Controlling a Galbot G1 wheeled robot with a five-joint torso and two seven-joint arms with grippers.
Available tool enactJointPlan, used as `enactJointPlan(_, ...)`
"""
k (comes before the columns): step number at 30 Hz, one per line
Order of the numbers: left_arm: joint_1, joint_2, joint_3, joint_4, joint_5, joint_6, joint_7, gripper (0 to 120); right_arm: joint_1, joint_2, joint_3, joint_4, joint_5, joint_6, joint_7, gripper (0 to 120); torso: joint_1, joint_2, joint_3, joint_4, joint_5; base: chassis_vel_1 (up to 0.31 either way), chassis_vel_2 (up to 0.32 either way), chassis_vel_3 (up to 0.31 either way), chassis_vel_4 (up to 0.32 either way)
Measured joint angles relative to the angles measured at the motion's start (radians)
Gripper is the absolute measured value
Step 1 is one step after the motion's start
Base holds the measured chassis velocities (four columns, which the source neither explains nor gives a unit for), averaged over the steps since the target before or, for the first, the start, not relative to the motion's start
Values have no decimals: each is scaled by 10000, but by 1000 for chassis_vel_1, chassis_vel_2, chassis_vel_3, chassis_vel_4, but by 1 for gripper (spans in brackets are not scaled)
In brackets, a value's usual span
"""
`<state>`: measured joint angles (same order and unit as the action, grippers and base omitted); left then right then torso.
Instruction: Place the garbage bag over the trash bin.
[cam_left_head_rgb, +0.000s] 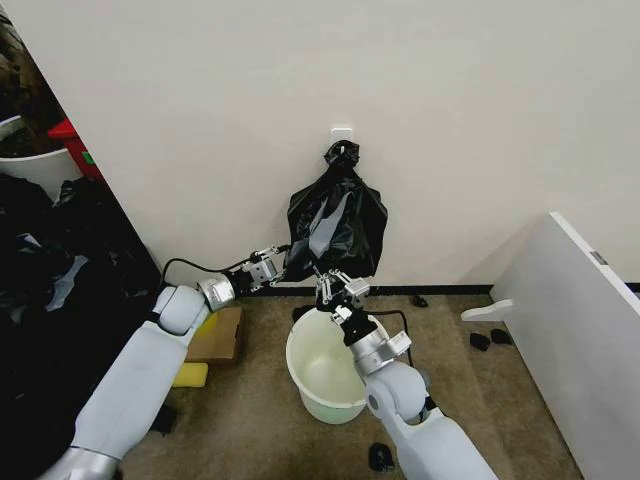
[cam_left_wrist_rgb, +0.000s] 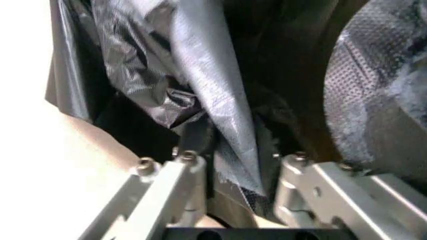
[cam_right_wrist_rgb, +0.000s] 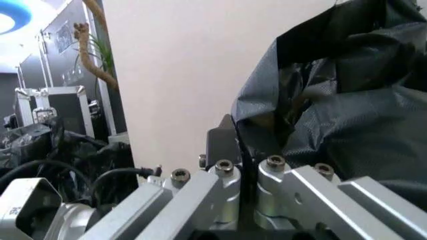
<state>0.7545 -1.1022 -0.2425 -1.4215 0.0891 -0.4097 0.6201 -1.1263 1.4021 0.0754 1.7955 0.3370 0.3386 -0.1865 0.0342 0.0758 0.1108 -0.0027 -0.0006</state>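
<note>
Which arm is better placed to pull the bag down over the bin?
Probably the right: the right pincer grips the garbage bag directly above the trash bin. The left pincer is closing on the bag's edge off to the side.

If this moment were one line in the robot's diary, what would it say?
left gripper: closing on garbage bag edge | right gripper: shut on bag bottom | bag hangs on wall | trash bin: below, unlined

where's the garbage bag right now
In the head view the garbage bag hangs from a wall hook, centre of the scene, just above the trash bin. The left gripper is closing on its lower left edge, the right gripper pinches its bottom edge.
</note>
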Motion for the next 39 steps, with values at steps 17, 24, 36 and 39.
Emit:
enactJointPlan(17, 2437, 194, -437, -2208, -4343, 1158, -5580, 0, -813, -633, -190, 366, -239, -269, 2375, 0, -1, 0, -1, 9, 1, 0, 0, 0, 0)
enactJointPlan(24, 3686, -149, -554, -3679, -5451, 1178, -7018, 0, -1745, -796, -208, 877, -502, -192, 2769, 0, -1, 1, -2, -2, 2, 0, 0, 0, 0)
enactJointPlan(36, 5741, -369, -1187, -5558, -5992, 1322, -7275, 0, -3257, -1044, 318, 2175, -1645, 872, 1908, 0, -2, 2, -2, 2, 2, 0, 0, 0, 0)
enactJointPlan(39, 6031, -361, -1269, -5914, -5992, 1321, -7095, 0, -3502, -1117, 526, 2511, -1787, 1122, 1632, 0, -1, 2, -1, 3, 2, 0, 0, 0, 0)
